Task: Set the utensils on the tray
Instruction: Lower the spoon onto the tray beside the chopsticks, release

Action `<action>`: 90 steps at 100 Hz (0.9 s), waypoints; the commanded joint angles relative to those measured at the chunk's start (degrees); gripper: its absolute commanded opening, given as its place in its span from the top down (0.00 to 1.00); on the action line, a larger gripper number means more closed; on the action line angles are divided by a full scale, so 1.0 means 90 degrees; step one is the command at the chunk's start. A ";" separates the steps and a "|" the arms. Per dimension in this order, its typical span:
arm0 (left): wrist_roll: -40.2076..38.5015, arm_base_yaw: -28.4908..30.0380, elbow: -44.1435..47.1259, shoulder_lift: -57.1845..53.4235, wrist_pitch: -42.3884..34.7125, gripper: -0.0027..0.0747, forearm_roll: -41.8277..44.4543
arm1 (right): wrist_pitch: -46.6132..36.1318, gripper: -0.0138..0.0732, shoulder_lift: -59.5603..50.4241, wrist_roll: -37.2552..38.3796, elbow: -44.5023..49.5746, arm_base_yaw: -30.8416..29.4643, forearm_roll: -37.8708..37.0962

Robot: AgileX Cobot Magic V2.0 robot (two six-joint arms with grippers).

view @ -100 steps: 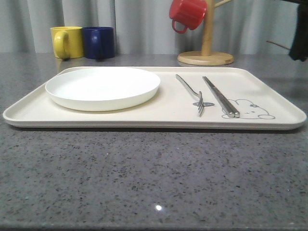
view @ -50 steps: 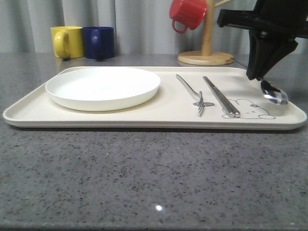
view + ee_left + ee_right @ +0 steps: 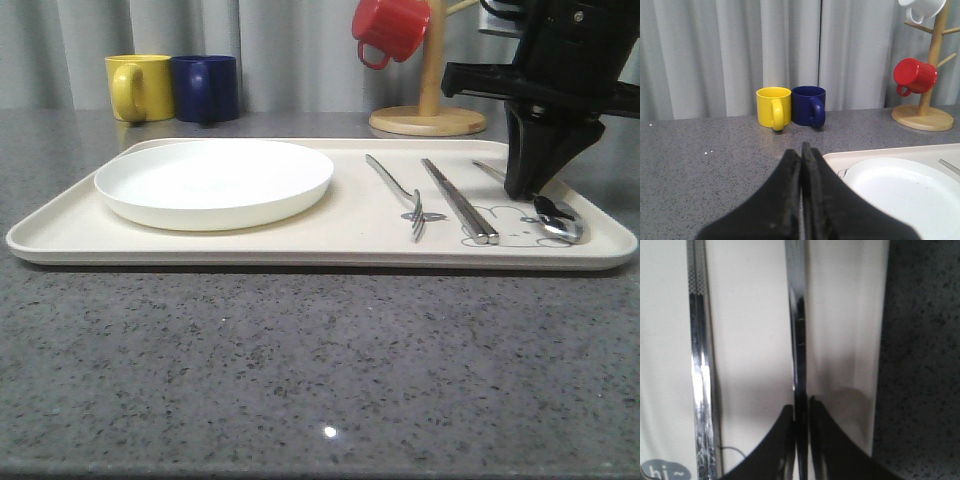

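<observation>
The cream tray (image 3: 350, 235) lies across the table. On its right half lie a silver fork (image 3: 395, 187) and a pair of chopsticks (image 3: 458, 200). Right of them the spoon (image 3: 558, 222) rests with its bowl on the tray near the right rim. My right gripper (image 3: 522, 190) stands over it, shut on the handle. In the right wrist view the spoon handle (image 3: 796, 290) runs between the fingers of the right gripper (image 3: 801, 407), with the chopsticks (image 3: 700, 350) alongside on the tray (image 3: 755, 340). My left gripper (image 3: 801, 149) is shut and empty, off the tray's (image 3: 865, 152) far left corner.
A round white plate (image 3: 213, 180) fills the tray's left half. Behind the tray stand a yellow mug (image 3: 138, 87) and a blue mug (image 3: 205, 88). A wooden mug tree (image 3: 428, 120) with a red mug (image 3: 390, 28) stands at the back right. Grey table (image 3: 925, 365) lies just beyond the tray's right rim.
My right arm came in from the right with the spoon, moved left and down, and the spoon's bowl now rests on the tray. The fork and chopsticks have not moved.
</observation>
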 commanded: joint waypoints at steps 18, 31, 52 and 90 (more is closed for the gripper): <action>-0.0003 -0.0027 -0.0165 0.0031 -0.0392 0.99 -0.0070 | -0.0039 0.43 -0.0300 -0.0018 -0.0252 -0.0001 0.0047; -0.0003 -0.0027 -0.0165 0.0031 -0.0392 0.99 -0.0070 | -0.0024 0.43 -0.0516 -0.0090 -0.0371 -0.0001 -0.0101; -0.0003 -0.0027 -0.0165 0.0031 -0.0392 0.99 -0.0070 | 0.0100 0.43 -0.1195 -0.0446 -0.0385 -0.0257 -0.0487; -0.0003 -0.0027 -0.0165 0.0031 -0.0392 0.99 -0.0070 | -0.0722 0.43 -0.3279 -0.0842 0.1083 -0.1404 -0.0720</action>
